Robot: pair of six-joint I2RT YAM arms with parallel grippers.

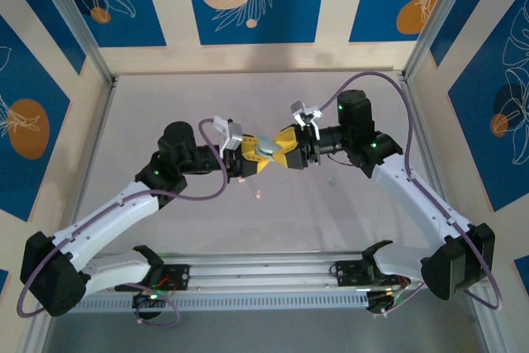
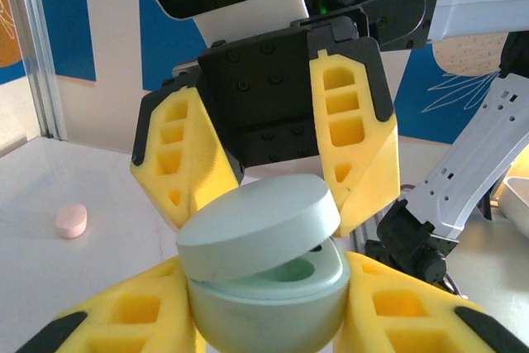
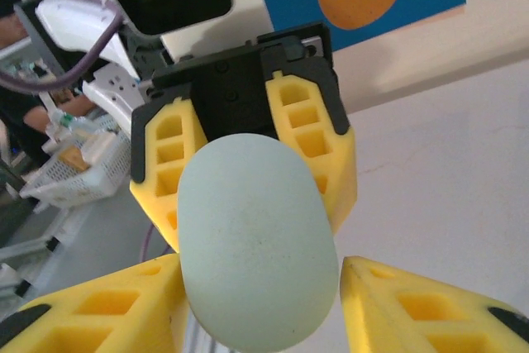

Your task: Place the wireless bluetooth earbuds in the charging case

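Note:
A pale teal charging case (image 1: 266,151) hangs above the table's middle, between both grippers. My left gripper (image 2: 264,303) is shut on the case's lower half (image 2: 269,307), and the lid (image 2: 258,221) stands slightly ajar above an inner well. My right gripper (image 3: 260,295) faces it from the other side with its jaws open. Its left finger lies against the case's rounded shell (image 3: 256,237), and its right finger (image 3: 413,299) stands clear of it. A small pink earbud (image 2: 71,221) lies on the table to the left, and shows as a pink speck (image 1: 258,195) below the grippers.
The white tabletop (image 1: 207,113) is fenced by metal posts (image 1: 78,26) and blue patterned walls. A rail (image 1: 264,274) runs along the near edge between the arm bases. A tiny pale speck (image 1: 331,179) lies under the right arm.

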